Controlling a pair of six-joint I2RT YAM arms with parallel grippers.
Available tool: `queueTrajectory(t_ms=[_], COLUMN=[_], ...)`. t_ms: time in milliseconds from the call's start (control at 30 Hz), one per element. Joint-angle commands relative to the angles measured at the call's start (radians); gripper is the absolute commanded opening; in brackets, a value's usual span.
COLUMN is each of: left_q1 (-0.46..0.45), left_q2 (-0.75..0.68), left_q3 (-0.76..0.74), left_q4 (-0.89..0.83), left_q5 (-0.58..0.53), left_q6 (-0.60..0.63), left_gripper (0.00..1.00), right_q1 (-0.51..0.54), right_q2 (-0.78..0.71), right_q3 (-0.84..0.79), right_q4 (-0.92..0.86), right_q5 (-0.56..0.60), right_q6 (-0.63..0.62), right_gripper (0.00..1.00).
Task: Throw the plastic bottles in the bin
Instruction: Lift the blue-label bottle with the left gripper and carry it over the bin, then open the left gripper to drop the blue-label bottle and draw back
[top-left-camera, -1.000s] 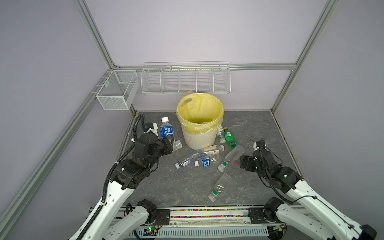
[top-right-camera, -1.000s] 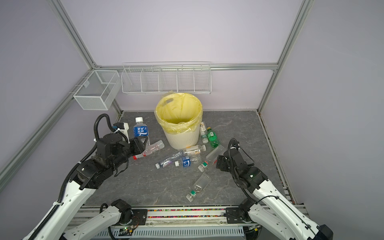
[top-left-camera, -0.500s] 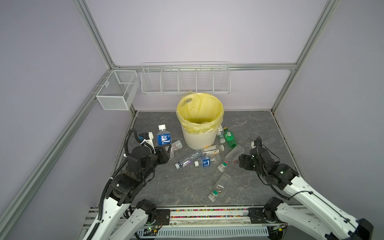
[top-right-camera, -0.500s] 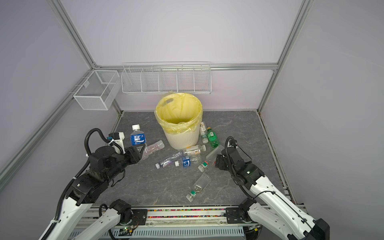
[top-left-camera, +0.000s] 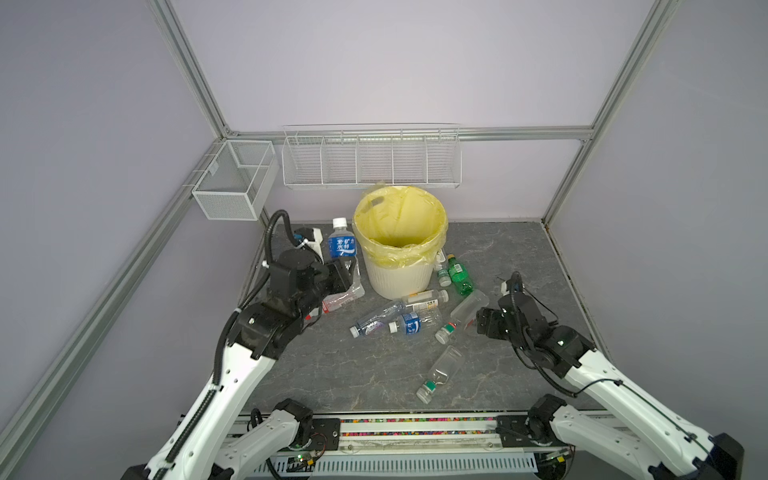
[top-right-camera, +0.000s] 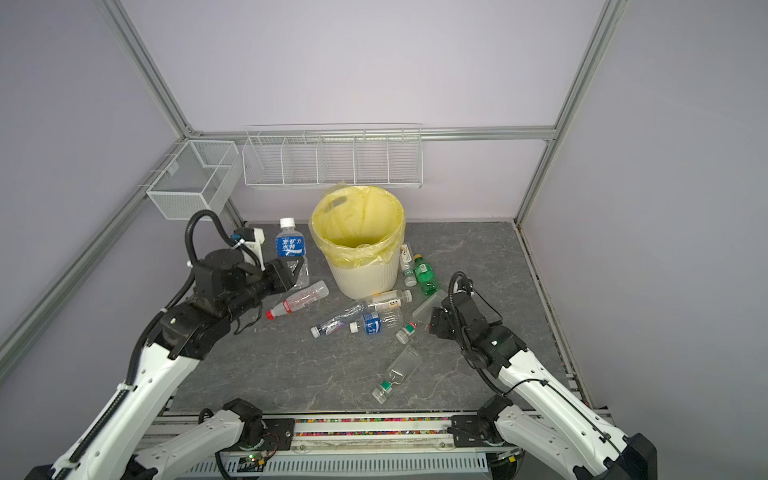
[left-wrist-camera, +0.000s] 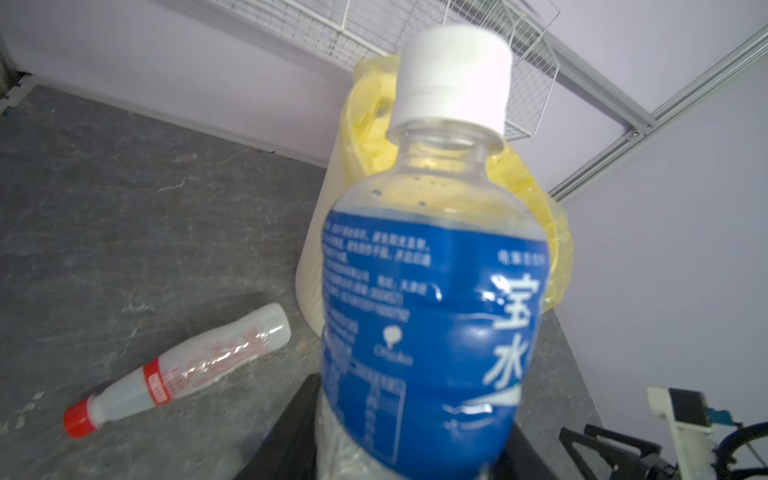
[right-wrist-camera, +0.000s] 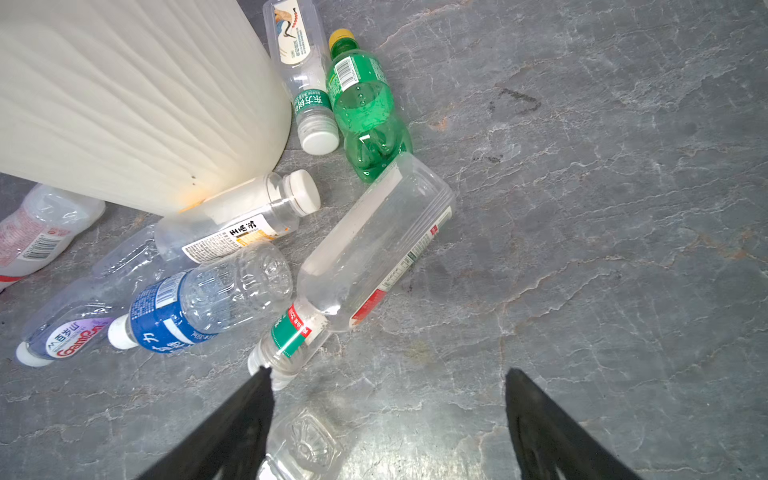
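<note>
Crowding the tabletop (top-left-camera: 519, 257) round the bin (top-left-camera: 399, 286), below two wire baskets (top-left-camera: 371, 160), lie eight bottles (top-left-camera: 415, 323), including one green bottle (top-left-camera: 459, 275); a ninth, the blue bottle (top-left-camera: 341, 246), is gripped upright in the left hand (top-right-camera: 299, 272) beside the bin; the right hand (right-wrist-camera: 387, 372) gapes wide near a clear bottle (right-wrist-camera: 374, 249)

A long divided wire basket (top-left-camera: 371, 166) hangs on the back wall (top-left-camera: 395, 62), a smaller mesh basket (top-left-camera: 224, 203) at left, above the grey tabletop (top-left-camera: 519, 257).

Blue-label bottle (left-wrist-camera: 432, 332) blurred, base cut off, covering most of left claw (top-right-camera: 297, 272); bin (left-wrist-camera: 316, 266) beyond claw half hidden by it.
</note>
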Motion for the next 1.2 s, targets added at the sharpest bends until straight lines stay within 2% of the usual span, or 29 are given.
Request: queueTrajectory(t_ms=[0,33,67,133,167,267,467,733,933,1167], left_q1=[0.004,0.004,0.004,0.004,0.004,0.004,0.007,0.007,0.007,0.007], left_q2=[0.187,0.268,0.353,0.495,0.552,0.609,0.488,0.284,0.150,0.107], left_q3=[0.174,0.254,0.351,0.534,0.626,0.760,0.700,0.396,0.111,-0.041], left_q4=[0.081,0.069,0.035,-0.060,-0.116,-0.197,-0.213,-0.139,-0.014,0.013], left_q5=[0.064,0.079,0.085,0.094,0.093,0.084,0.016,-0.001,0.019,0.047], left_q6=[0.038,0.045,0.050,0.071,0.076,0.099,0.153,0.180,0.122,0.062], left_gripper=[0.45,0.52,0.68,0.92,1.00,0.99,0.99,0.99,0.99,0.99], right_q1=[-0.005,-0.005,-0.005,-0.005,-0.006,-0.005,-0.005,-0.006,-0.007,-0.006], right_q2=[-0.012,-0.012,-0.016,-0.022,-0.028,-0.052,-0.101,-0.075,-0.023,0.010], right_q3=[0.000,-0.002,-0.002,-0.001,0.002,0.006,0.001,0.011,0.028,0.032], right_q4=[0.019,0.021,0.022,0.016,0.006,-0.027,-0.083,-0.105,-0.109,-0.099], right_q5=[-0.012,-0.016,-0.019,-0.027,-0.031,-0.034,-0.008,0.006,0.008,-0.001], right_q6=[0.006,0.008,0.011,0.019,0.023,0.031,0.034,0.023,0.019,0.033], right_gripper=[0.88,0.88,0.88,0.88,0.88,0.88,0.88,0.88,0.88,0.88])
